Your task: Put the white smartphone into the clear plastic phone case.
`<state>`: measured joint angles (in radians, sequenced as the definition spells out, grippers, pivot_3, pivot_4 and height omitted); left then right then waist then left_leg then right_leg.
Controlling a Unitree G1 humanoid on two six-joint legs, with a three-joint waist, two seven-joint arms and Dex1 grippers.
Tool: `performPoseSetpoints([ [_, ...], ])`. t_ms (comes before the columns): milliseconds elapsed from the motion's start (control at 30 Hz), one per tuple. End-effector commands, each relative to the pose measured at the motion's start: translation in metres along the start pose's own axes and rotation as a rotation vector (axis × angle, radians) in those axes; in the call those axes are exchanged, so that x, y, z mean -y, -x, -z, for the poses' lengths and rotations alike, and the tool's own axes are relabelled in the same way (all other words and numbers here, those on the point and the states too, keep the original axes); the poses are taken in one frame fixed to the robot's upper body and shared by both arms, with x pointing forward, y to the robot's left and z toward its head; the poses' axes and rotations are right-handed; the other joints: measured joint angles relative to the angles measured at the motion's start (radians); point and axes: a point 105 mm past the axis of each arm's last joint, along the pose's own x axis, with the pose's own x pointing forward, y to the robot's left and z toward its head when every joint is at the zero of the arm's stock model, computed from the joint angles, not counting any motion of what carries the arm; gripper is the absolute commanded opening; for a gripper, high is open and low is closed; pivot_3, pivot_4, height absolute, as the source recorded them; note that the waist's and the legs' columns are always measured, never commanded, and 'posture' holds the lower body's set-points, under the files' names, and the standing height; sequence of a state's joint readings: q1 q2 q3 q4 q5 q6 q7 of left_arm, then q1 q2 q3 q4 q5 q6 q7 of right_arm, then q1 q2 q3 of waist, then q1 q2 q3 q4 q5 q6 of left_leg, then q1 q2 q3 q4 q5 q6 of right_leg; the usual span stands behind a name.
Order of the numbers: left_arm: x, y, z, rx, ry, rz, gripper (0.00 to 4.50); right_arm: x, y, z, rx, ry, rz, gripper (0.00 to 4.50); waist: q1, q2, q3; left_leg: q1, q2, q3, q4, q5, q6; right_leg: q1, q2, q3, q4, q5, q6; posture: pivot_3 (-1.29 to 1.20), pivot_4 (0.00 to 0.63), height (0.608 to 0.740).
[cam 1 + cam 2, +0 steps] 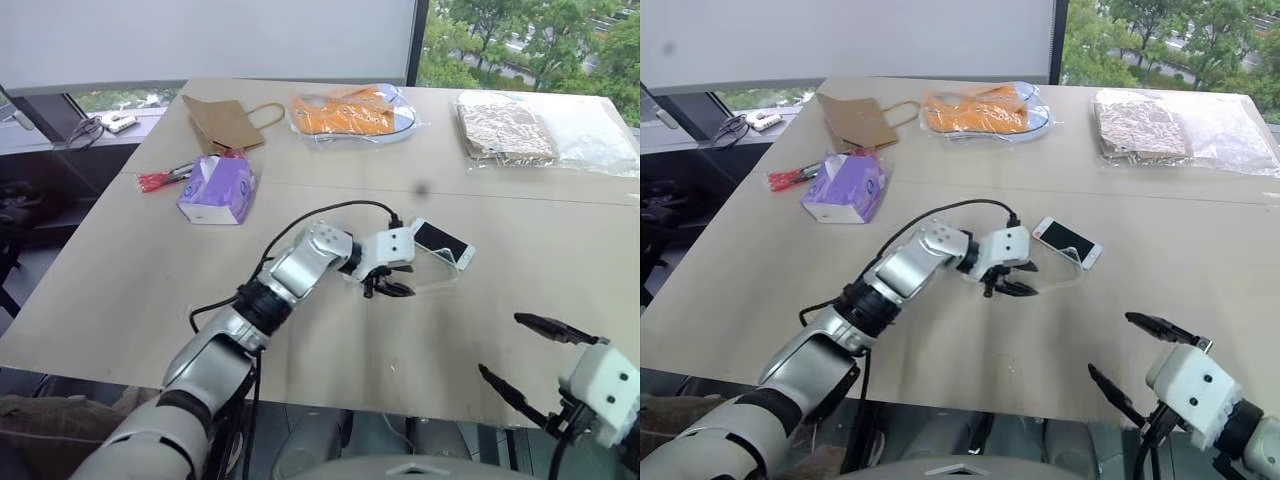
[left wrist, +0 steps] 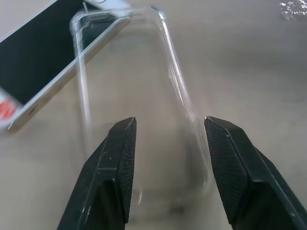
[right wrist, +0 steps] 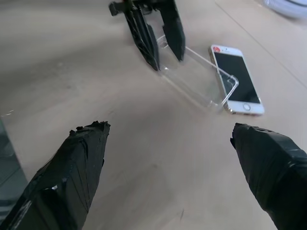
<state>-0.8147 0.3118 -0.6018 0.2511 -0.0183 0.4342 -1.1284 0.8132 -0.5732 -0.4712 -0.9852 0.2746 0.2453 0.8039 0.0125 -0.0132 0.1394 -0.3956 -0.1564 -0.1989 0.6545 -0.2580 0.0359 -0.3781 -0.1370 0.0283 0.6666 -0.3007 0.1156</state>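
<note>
Two pincers spread; left pincer (image 1: 388, 283) nearer the task items.
Clear plastic phone case (image 3: 196, 79) lies centre frame between its fingers, lengthwise along them; white smartphone (image 1: 441, 242) overlaps its far corner; right pincer (image 1: 520, 350) well apart.

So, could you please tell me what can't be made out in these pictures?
- Left wrist view: whether the left pincer touches the clear phone case; the case's near end is blurred.
- Left wrist view: the white smartphone is cut off by the frame edge.
- Left eye view: the case's outline is too faint.
</note>
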Motion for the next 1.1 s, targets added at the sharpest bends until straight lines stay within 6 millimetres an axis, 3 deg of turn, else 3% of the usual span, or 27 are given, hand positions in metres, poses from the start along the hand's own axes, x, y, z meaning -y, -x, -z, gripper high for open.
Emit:
performPoseSetpoints([
  [33, 0.008, -0.008, 0.010, -0.102, -0.034, 0.053, 1.24, -0.001, 0.005, -0.010, 0.013, 0.052, 0.019, 4.50, 0.000, 0.000, 0.000, 0.000, 0.000, 0.000, 0.000, 0.000, 0.000, 0.000, 0.000, 0.000, 0.000, 0.000, 0.000, 0.00, 0.150, 0.740],
  [100, 0.013, -0.010, 0.016, -0.120, -0.044, 0.076, 0.26, -0.002, 0.005, -0.010, 0.013, 0.049, 0.026, 4.50, 0.001, 0.001, -0.001, 0.001, 0.000, 0.000, 0.000, 0.000, 0.000, 0.000, 0.000, 0.000, 0.000, 0.000, 0.000, 0.00, 0.150, 0.740],
  [133, 0.014, -0.008, 0.018, -0.121, -0.045, 0.083, 0.03, -0.003, 0.005, -0.010, 0.014, 0.049, 0.027, 4.50, 0.001, 0.001, -0.001, 0.001, 0.000, 0.000, 0.000, 0.000, 0.000, 0.001, 0.000, 0.000, 0.000, 0.000, 0.000, 0.00, 0.150, 0.740],
  [233, 0.013, 0.004, 0.021, -0.093, -0.036, 0.082, 0.03, -0.004, 0.004, -0.012, 0.025, 0.042, 0.025, 4.50, -0.002, 0.001, -0.001, 0.002, 0.001, 0.000, 0.000, 0.000, 0.000, 0.001, 0.001, 0.000, 0.000, 0.000, 0.000, 0.00, 0.150, 0.740],
  [400, 0.005, 0.061, 0.044, -0.098, -0.055, 0.069, 0.03, -0.002, -0.003, -0.012, 0.043, 0.049, 0.006, 4.50, -0.032, 0.001, -0.001, 0.003, 0.002, 0.000, -0.001, 0.000, 0.000, 0.000, 0.002, 0.002, 0.002, 0.000, 0.000, 0.00, 0.150, 0.740],
  [533, 0.012, 0.088, 0.057, -0.121, -0.052, 0.081, 0.03, 0.003, -0.010, -0.010, 0.048, 0.029, 0.006, 4.50, -0.027, 0.001, -0.001, 0.003, 0.002, 0.001, -0.001, 0.000, 0.000, 0.000, 0.002, 0.002, 0.003, 0.000, 0.000, 0.00, 0.150, 0.740],
  [633, 0.018, 0.086, 0.061, -0.130, -0.057, 0.081, 0.03, 0.014, -0.016, -0.009, 0.051, 0.012, 0.041, 4.50, -0.020, 0.001, -0.001, 0.003, 0.001, 0.000, 0.000, 0.000, 0.000, 0.000, 0.002, 0.002, 0.002, 0.000, 0.000, 0.00, 0.150, 0.740],
  [867, 0.032, 0.064, 0.044, -0.061, -0.013, 0.084, 0.03, 0.039, -0.037, -0.009, 0.032, 0.036, 0.018, 4.50, 0.000, 0.001, -0.001, 0.002, 0.001, 0.000, 0.001, 0.000, 0.000, 0.000, 0.001, 0.001, 0.003, 0.000, 0.000, 0.00, 0.150, 0.740],
  [967, 0.034, 0.065, 0.034, -0.025, 0.046, 0.074, 0.81, 0.049, -0.054, -0.014, 0.049, -0.002, -0.026, 4.50, -0.002, 0.000, -0.001, 0.002, 0.000, 0.000, 0.001, 0.000, 0.000, 0.000, 0.000, 0.001, 0.003, 0.000, 0.000, 0.00, 0.150, 0.740],
  [1100, 0.030, 0.082, 0.015, 0.069, 0.052, -0.006, 2.67, 0.073, -0.088, -0.027, 0.066, -0.052, -0.044, 4.50, -0.021, -0.001, 0.001, 0.000, 0.001, 0.000, 0.002, 0.000, 0.000, -0.001, 0.001, 0.000, 0.004, 0.000, 0.000, 0.00, 0.150, 0.740],
])
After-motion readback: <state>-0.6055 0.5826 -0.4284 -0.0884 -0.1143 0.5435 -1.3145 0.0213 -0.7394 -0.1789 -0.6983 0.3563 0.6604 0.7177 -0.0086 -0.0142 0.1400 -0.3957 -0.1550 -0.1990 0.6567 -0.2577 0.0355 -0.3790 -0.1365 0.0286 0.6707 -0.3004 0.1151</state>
